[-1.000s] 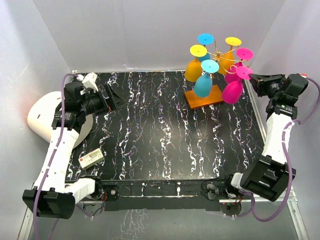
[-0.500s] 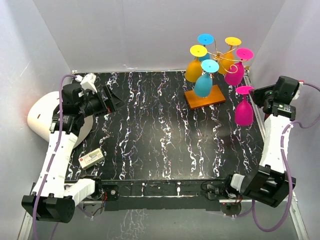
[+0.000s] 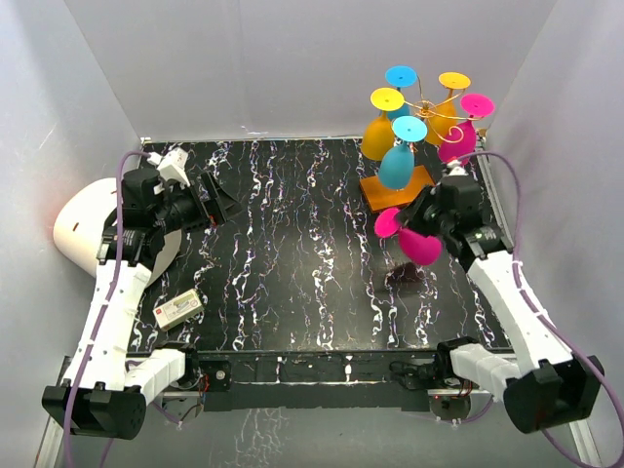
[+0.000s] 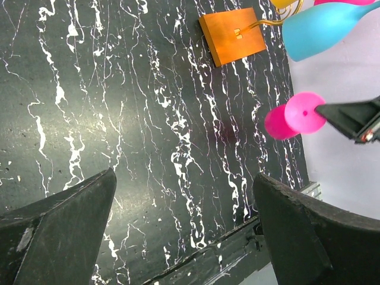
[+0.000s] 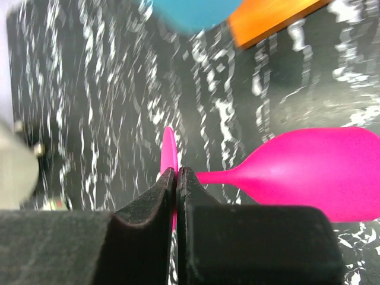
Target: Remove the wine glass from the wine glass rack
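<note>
My right jaws are clamped on the foot of the pink wine glass (image 3: 421,246), held sideways above the bench (image 3: 292,253) and clear of the wine glass rack (image 3: 374,192) just behind it. A blue glass (image 3: 396,166) hangs close by. My left jaws gape wide on nothing. A white box (image 3: 178,309) lies well apart, near left.

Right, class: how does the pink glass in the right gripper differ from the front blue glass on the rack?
The pink glass lies tilted sideways; the blue glass hangs foot up. The pink glass is clamped in the right gripper, off the wine glass rack; the blue glass hangs on it. Both share one stemmed shape.
</note>
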Motion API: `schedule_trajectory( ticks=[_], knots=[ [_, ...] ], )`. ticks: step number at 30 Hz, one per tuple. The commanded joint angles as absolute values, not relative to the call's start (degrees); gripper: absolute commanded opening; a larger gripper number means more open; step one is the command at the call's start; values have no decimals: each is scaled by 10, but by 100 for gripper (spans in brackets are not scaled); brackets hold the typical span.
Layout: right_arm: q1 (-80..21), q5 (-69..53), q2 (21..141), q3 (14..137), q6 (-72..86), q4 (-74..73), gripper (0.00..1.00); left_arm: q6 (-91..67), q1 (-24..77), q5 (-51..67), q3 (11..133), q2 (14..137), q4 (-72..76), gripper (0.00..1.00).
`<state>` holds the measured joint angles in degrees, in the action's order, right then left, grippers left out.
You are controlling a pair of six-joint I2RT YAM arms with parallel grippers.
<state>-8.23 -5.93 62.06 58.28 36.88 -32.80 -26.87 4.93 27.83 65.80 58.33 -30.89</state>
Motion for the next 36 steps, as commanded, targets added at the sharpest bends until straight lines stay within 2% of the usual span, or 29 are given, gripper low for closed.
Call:
schedule_trajectory(
  ticks=[1,9,12,16,22,27,36],
  knots=[
    [-162,-143,567,530,263,-256,0,-274,45,280,650,574,-305,99],
    [-318,-341,516,419,133,-116,0,-291,44,290,629,579,-293,99],
    [-366,-353,536,413,58,-77,0,-298,45,294,626,581,-292,99],
    [-386,-377,592,444,-106,-74,0,-315,44,311,624,582,-288,99],
    [-425,-416,635,462,-449,-73,0,-330,44,326,632,574,-298,99],
    [-479,-353,643,449,-716,-111,0,-339,44,347,641,569,-297,99],
    [-545,-176,613,361,-919,-35,0,-321,44,334,686,588,-329,99]
  ],
)
